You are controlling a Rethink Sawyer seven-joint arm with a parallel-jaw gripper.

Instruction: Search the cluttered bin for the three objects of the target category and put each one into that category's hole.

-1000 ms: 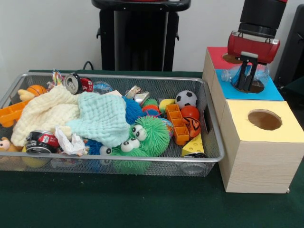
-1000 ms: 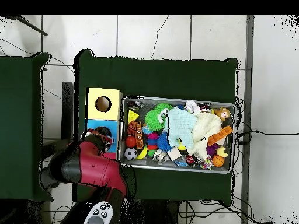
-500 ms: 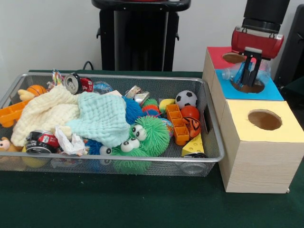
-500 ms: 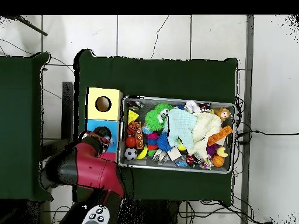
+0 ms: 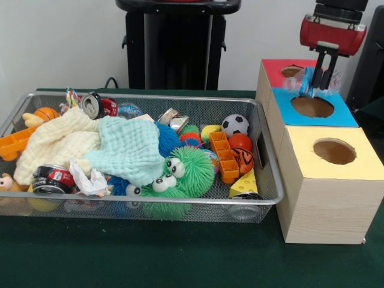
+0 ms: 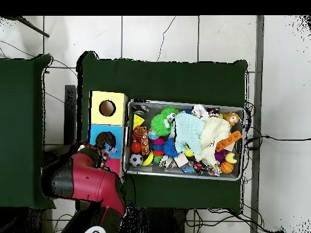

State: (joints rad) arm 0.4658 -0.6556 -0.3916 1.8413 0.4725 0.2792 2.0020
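I see the gripper [image 5: 323, 77] clamped on a clear bottle [image 5: 312, 81], hanging above the blue hole [image 5: 312, 107]. Risk: bottle lies crosswise, so it may bridge the rim if released.

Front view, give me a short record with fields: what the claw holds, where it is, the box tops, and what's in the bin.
claw: claw shut on a clear plastic bottle
position: above the sorting box, between the red hole and the blue hole
bottle state: lifted, not in any hole
box tops: red, blue, yellow hole, front to back reversed
bin: wire bin crowded with toys, cloths and cans
bin examples: soccer ball, green fuzzy toy, cheese wedge
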